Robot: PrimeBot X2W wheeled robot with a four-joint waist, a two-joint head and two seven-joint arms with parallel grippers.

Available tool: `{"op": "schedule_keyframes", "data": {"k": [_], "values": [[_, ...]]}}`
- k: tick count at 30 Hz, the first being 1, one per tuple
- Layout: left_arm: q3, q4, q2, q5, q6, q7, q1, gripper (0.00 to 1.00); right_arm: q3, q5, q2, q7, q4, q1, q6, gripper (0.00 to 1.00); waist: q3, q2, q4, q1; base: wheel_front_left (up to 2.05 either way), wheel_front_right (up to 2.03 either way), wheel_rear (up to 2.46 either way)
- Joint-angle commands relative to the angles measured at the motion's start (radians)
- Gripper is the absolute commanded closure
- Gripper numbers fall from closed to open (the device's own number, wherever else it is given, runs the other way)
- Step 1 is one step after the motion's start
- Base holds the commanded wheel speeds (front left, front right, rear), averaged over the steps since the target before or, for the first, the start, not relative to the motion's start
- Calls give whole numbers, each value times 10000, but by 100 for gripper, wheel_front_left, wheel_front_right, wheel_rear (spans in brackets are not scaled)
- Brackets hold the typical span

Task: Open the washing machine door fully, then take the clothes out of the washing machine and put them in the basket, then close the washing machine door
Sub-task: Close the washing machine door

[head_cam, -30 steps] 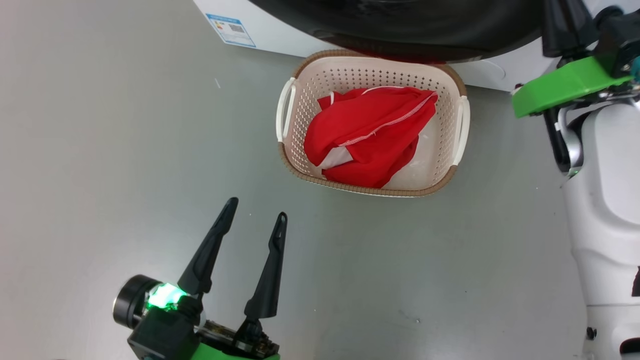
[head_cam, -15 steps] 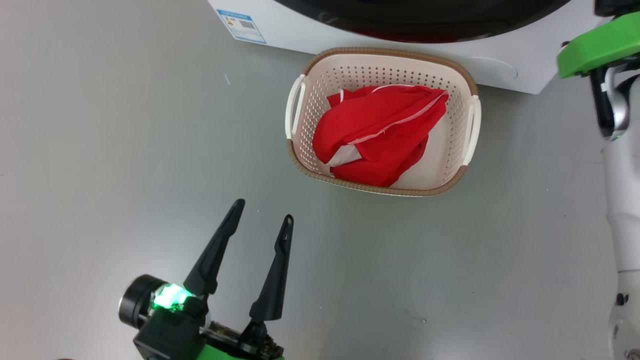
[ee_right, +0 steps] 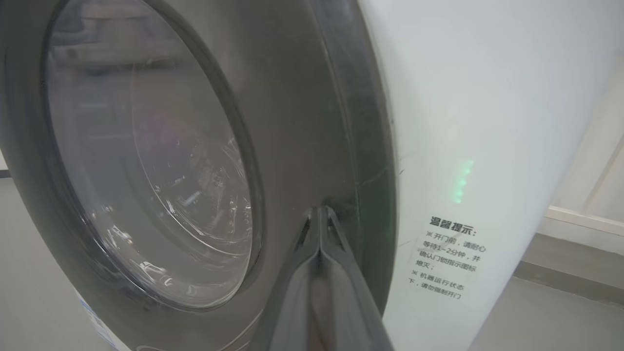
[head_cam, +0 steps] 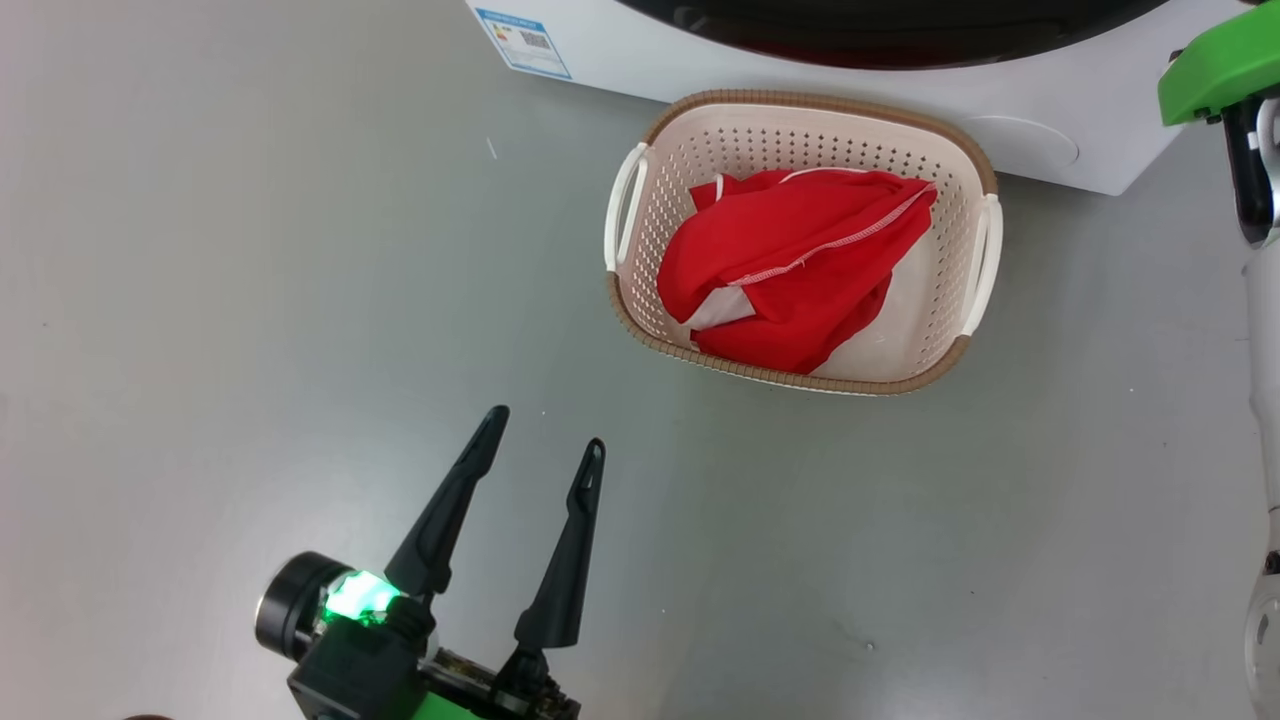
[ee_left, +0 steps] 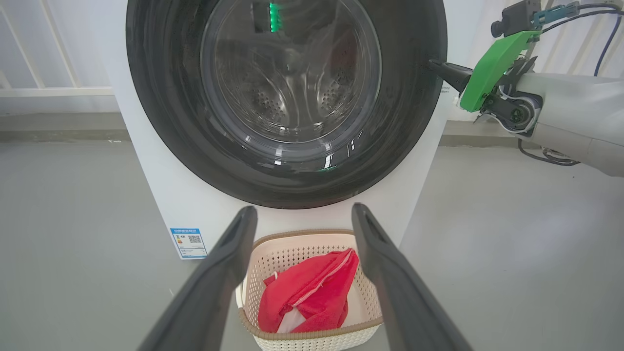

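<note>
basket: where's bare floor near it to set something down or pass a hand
Wide bare floor lies left of the basket, and more in front of it, up to the open left hand. Inside, a bare strip shows right of the red clothes. Crowded behind: no gap shows between rim and washing machine.

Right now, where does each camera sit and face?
Head view: on the head, looking down at the basket holding the clothes before the washing machine; open left gripper at lower left.
Left wrist view: low, facing the washing machine door head-on; own spread fingers, right gripper at the door's rim.
Right wrist view: close beside that rim, looking along it; own shut fingers.
Shared: head and left wrist both show basket and clothes.
</note>
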Motion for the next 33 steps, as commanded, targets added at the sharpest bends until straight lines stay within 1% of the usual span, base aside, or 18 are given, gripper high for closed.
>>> {"op": "schedule_keyframes", "data": {"k": [1,12,23,26,29,31,32,33], "values": [[262,-197,58,85,-33,-76,-188,0,88,-120,-65,22,-183,-479,-25,100,1,-1,30,0,0,0,0],[215,-130,57,133,-13,-76,-182,0,43,-204,-92,22,-42,-564,-25,100,-93,-1,-13,0,0,0,0],[322,-149,57,-73,88,-76,-188,0,564,159,357,22,-372,-156,-25,100,-208,-1,-379,0,0,0,0],[379,-217,57,-386,180,-76,-167,0,804,256,508,22,-419,68,-25,100,-262,-1,-544,0,0,0,0],[448,-292,57,-490,275,-76,-173,0,1120,290,642,22,-540,292,-25,67,-288,-1,-719,0,0,0,0],[491,-329,57,-515,330,-76,-176,0,1325,309,704,22,-659,448,-25,50,-310,-1,-829,0,0,0,0],[509,-340,57,-519,350,-76,-172,0,1422,314,729,22,-731,528,-25,33,-317,-1,-880,0,0,0,0],[535,-347,57,-519,375,-76,-166,0,1544,301,752,22,-814,607,-25,19,-324,-1,-937,0,0,0,0]]}}
